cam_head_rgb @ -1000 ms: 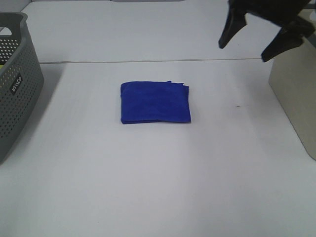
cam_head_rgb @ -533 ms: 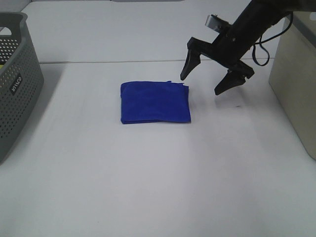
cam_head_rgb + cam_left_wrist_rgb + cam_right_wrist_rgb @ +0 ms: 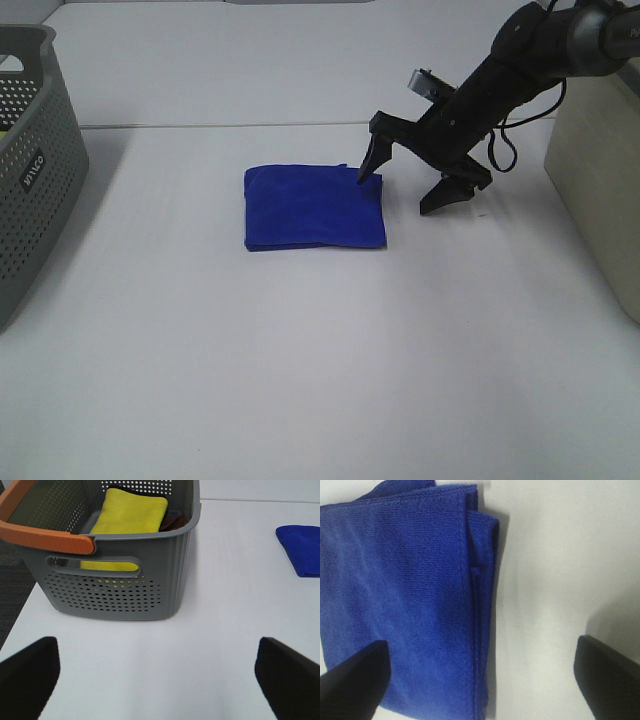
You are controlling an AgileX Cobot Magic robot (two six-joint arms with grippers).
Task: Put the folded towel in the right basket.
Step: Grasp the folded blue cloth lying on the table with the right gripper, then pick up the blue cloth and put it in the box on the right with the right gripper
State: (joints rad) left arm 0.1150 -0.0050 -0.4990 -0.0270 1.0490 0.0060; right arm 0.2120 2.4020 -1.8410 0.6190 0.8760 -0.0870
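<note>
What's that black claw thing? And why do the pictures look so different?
That black claw is the robot's right gripper, a two-fingered hand on the end of an arm. One picture comes from a camera high above the white table. The other two come from small cameras on the robot's wrists, so the dark shapes at their edges are its own fingers. On the table lies a folded blue towel. A grey basket with holes stands at one side, a yellow cloth inside it, and a beige basket at the other. Nothing is held: the right gripper is open, one finger over the towel's edge, the other over bare table. The left gripper is open too, facing the grey basket.
</note>
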